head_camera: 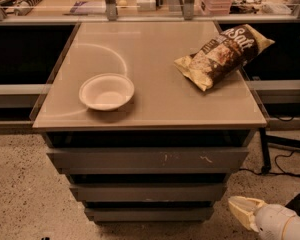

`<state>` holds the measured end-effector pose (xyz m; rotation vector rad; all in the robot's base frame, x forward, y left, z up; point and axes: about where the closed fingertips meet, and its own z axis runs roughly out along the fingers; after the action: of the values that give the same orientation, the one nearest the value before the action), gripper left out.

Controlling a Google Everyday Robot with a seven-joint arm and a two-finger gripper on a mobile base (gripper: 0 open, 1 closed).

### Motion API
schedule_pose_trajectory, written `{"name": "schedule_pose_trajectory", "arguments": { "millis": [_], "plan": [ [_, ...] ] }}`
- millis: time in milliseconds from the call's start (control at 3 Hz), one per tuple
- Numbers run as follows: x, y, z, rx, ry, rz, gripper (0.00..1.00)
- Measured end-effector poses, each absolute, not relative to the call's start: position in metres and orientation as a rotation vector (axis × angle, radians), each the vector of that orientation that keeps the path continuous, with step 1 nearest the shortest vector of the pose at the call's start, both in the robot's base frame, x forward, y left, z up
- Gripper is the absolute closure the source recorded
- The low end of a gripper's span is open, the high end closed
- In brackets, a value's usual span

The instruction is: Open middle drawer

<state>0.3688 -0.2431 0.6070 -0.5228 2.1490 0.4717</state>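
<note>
Hovering low to the right, fingers pressed together, the hand (244, 211) is apart from the shut middle drawer (147, 192), so reaching and pulling both remain.

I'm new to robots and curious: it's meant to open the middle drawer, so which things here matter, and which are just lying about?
For the job: middle drawer, shut; gripper, low on the right, clear of the drawers.
Lying about: white bowl and chip bag on top; top drawer; bottom drawer.
</note>
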Motion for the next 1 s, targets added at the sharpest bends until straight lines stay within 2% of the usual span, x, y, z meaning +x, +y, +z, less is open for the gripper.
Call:
{"name": "schedule_pose_trajectory", "arguments": {
  "millis": [333,1000],
  "plan": [
    [0.386,-0.240,0.580,-0.470,2.121,0.524,1.00],
    [0.386,-0.239,0.568,-0.425,2.107,0.550,1.00]
  ]
}}
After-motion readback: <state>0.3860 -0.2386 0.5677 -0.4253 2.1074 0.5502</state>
